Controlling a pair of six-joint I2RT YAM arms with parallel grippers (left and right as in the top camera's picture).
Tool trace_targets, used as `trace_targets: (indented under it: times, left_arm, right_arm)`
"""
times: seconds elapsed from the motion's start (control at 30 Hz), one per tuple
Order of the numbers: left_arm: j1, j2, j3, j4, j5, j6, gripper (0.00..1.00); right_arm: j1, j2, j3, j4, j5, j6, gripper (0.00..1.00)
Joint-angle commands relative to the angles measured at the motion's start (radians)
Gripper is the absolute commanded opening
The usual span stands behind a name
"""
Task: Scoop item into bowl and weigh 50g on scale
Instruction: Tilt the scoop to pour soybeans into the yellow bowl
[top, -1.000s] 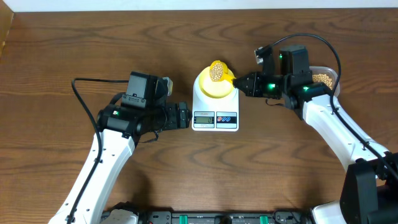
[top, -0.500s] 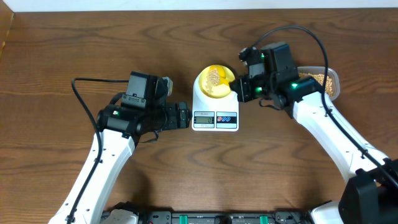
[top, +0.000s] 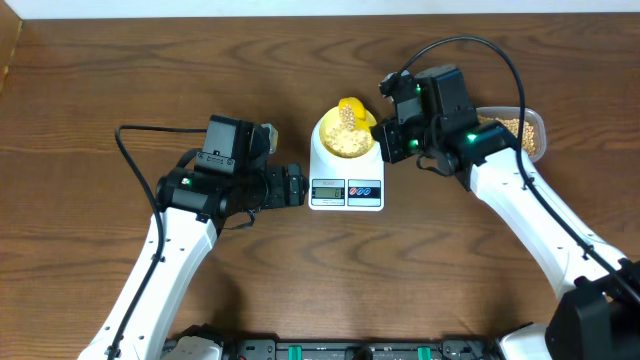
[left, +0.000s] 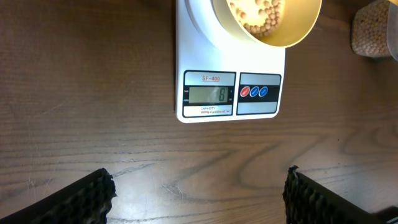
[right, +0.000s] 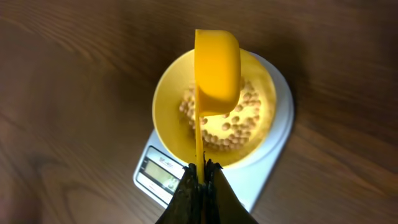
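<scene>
- I read the scale (top: 346, 188) as lying lengthwise, display end toward the arm bases. The bowl (top: 345, 140) of beans (right: 244, 117) sits on its far end.
- The right gripper (right: 200, 175), pressed together, pinches the scoop (right: 217, 65) by its handle. The cup reaches straight ahead over the bowl, rolled sideways.
- The left gripper (left: 199, 193), spread wide and empty, faces the display end.
- Both wrist views show the display close up.

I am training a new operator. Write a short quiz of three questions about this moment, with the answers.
1. True or false: the small round pale-yellow bowl stands on the white digital kitchen scale.
2. The right pincer holds: A) the bright yellow plastic scoop; B) the bowl; C) nothing.
3. Fill in: the left pincer is ___ and empty.
Key: 1 true; 2 A; 3 open.
</scene>
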Motion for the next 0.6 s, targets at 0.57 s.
trace_targets:
  times: [0.57]
  left_arm:
    - [0.005,0.008,-0.008,0.000,-0.045,0.016,0.89]
  right_arm:
    - [0.093,-0.065,0.023,-0.024,0.246,-0.178,0.01]
